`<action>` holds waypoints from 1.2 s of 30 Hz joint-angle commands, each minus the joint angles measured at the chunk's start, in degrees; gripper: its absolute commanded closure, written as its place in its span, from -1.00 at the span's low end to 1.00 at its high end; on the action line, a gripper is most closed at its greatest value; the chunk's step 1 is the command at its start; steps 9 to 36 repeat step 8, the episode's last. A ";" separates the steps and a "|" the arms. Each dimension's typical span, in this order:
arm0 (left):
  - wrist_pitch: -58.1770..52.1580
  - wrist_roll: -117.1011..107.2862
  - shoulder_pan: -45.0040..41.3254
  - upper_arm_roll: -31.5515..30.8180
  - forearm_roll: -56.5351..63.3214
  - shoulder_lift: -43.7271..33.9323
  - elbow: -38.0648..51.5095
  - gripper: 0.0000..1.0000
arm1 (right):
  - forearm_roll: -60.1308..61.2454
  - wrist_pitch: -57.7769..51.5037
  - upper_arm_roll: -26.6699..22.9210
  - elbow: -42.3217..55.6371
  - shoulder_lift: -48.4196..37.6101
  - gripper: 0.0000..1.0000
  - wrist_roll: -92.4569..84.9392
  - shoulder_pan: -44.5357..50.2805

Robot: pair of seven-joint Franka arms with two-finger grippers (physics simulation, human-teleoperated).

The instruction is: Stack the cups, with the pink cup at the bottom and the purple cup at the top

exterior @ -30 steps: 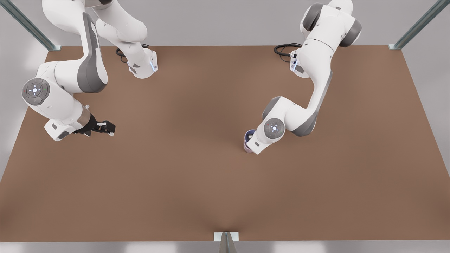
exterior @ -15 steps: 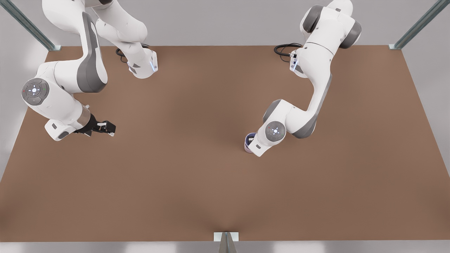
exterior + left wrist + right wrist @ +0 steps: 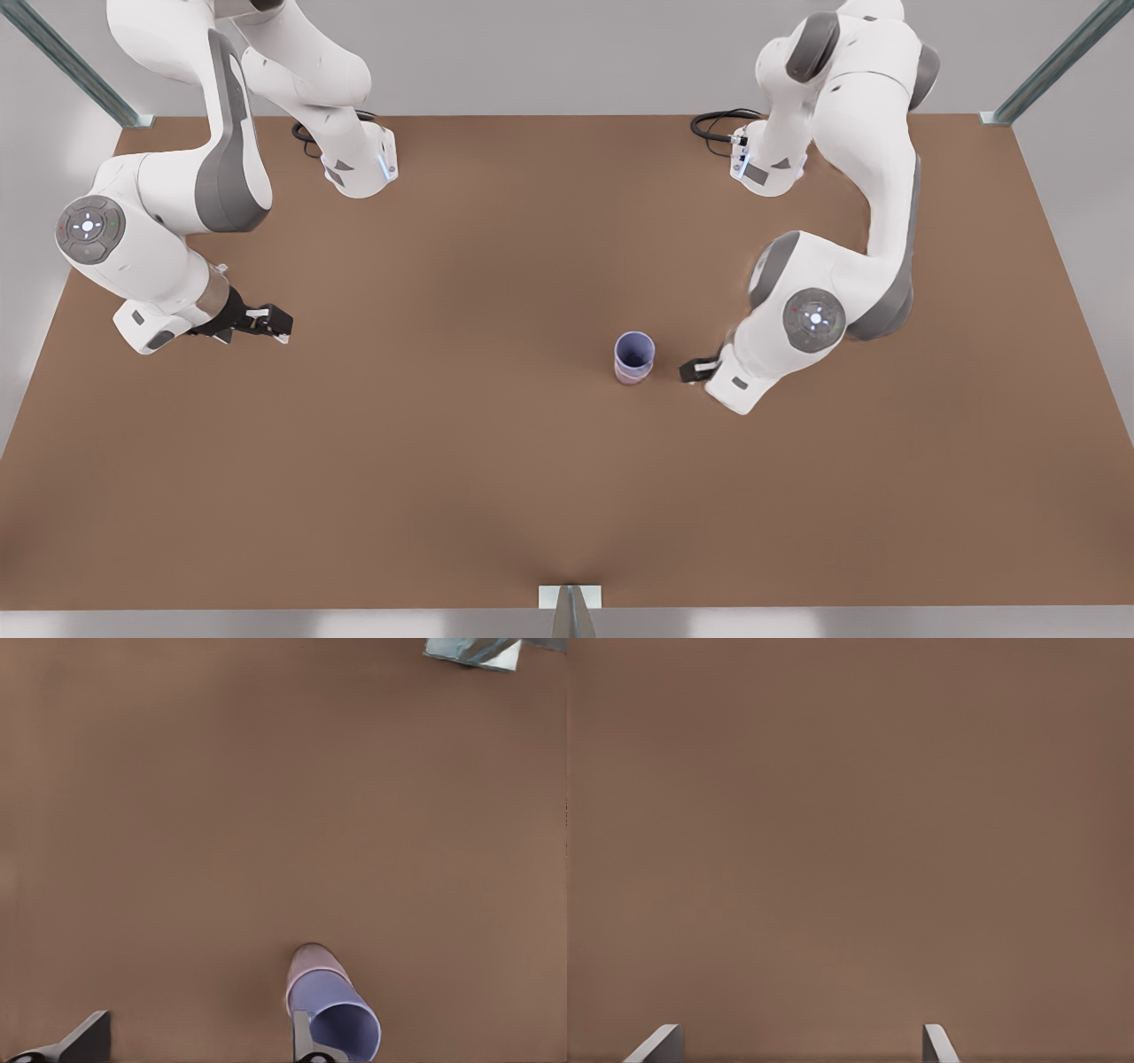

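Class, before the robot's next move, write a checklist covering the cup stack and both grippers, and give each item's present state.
1. Purple cup nested in pink cup, pink at the bottom: ok.
2. Stack upright on the table: ok.
3. Left gripper open, beside the stack and not touching it: ok.
4. Right gripper open, holding nothing, waiting at the front view's left: ok.
5. Purple cup fully seated: cannot tell.

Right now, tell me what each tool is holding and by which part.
Nothing is held. The left tool is open beside the purple cup, which sits nested in the pink cup. The right tool waits open over bare table.
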 commanded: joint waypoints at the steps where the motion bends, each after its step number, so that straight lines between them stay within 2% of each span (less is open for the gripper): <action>1: -14.92 24.93 2.37 1.26 4.10 -1.58 2.20 -0.99 | 0.04 -0.01 0.04 0.03 -0.08 -1.00 0.20 -0.02; 2: -15.01 28.72 2.72 2.32 5.60 -3.25 1.58 -0.99 | 0.04 -0.01 0.04 0.03 0.01 -1.00 0.29 0.07; 3: -12.65 35.23 2.73 2.76 8.76 -8.52 -5.43 -1.00 | 0.04 -0.01 0.04 0.03 -0.08 -1.00 0.20 -0.02; 4: -6.49 34.18 -0.26 8.82 7.36 -14.85 -14.05 -1.00 | 0.04 -0.01 0.04 0.03 0.01 -1.00 0.20 -0.02; 5: -5.08 34.01 -1.41 10.41 7.18 -16.70 -15.47 -1.00 | 0.04 -0.01 0.04 0.03 -0.08 -1.00 0.20 -0.02; 7: -8.94 33.74 -1.41 10.58 5.08 -14.42 -12.13 -1.00 | 0.04 -0.01 0.04 0.03 -0.08 -1.00 0.20 -0.02; 36: -9.03 33.65 -1.41 10.58 4.99 -14.15 -12.13 -1.00 | 0.04 0.08 0.04 0.03 -0.08 -1.00 0.20 0.07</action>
